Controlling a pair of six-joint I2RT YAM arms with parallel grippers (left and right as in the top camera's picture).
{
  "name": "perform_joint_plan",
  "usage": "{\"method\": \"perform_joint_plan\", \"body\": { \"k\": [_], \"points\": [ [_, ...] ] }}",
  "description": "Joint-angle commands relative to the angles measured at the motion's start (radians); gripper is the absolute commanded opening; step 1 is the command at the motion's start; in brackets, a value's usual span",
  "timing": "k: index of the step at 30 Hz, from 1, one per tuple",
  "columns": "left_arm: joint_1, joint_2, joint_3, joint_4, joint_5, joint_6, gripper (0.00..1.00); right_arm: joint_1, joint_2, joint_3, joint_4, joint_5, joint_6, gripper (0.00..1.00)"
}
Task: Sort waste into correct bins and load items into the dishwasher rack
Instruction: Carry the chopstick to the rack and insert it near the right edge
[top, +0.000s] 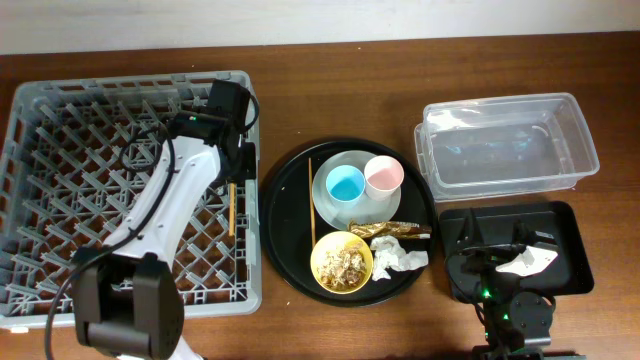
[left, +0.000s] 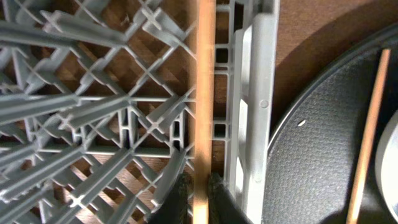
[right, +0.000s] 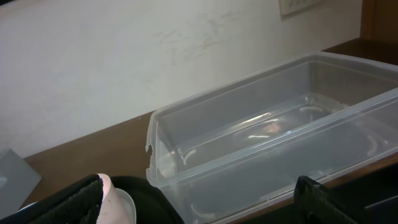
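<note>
My left gripper (top: 232, 172) is shut on a wooden chopstick (left: 204, 93) and holds it along the inside of the right wall of the grey dishwasher rack (top: 40, 110). The second chopstick (top: 311, 200) lies on the round black tray beside the pale plate (top: 322, 196), which carries the light blue cup (top: 346, 184) and pink cup (top: 384, 176). The yellow bowl (top: 342, 262) holds food scraps. A gold wrapper (top: 390, 230) and a crumpled tissue (top: 400, 258) lie next to it. My right gripper (top: 495, 236) is open and empty over the small black tray (top: 570, 225), which is empty.
The clear tub (top: 505, 140) stands at the back right and fills the right wrist view (right: 261, 149). The round black tray (top: 285, 235) sits between the rack and the bins. The rack's wall (left: 252, 106) lies close to that tray's rim.
</note>
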Motion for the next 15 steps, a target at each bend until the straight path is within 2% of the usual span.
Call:
{"method": "perform_joint_plan", "body": {
  "k": [1,9,12,15],
  "points": [
    [0.007,0.016,-0.004,0.003,0.008,0.006,0.46,-0.006,-0.006,-0.005,-0.008,0.010,-0.007,0.99],
    [0.006,-0.011,0.097,-0.080,0.016,0.005,0.49,-0.006,-0.006,-0.005,-0.008,0.009,-0.007,0.99],
    [0.005,-0.058,0.156,-0.158,0.111,0.006,0.48,-0.006,-0.006,-0.005,-0.008,0.009,-0.007,0.99],
    [0.001,-0.118,0.164,-0.187,0.307,0.005,0.47,-0.006,-0.006,-0.005,-0.008,0.009,-0.007,0.99]
  ]
}}
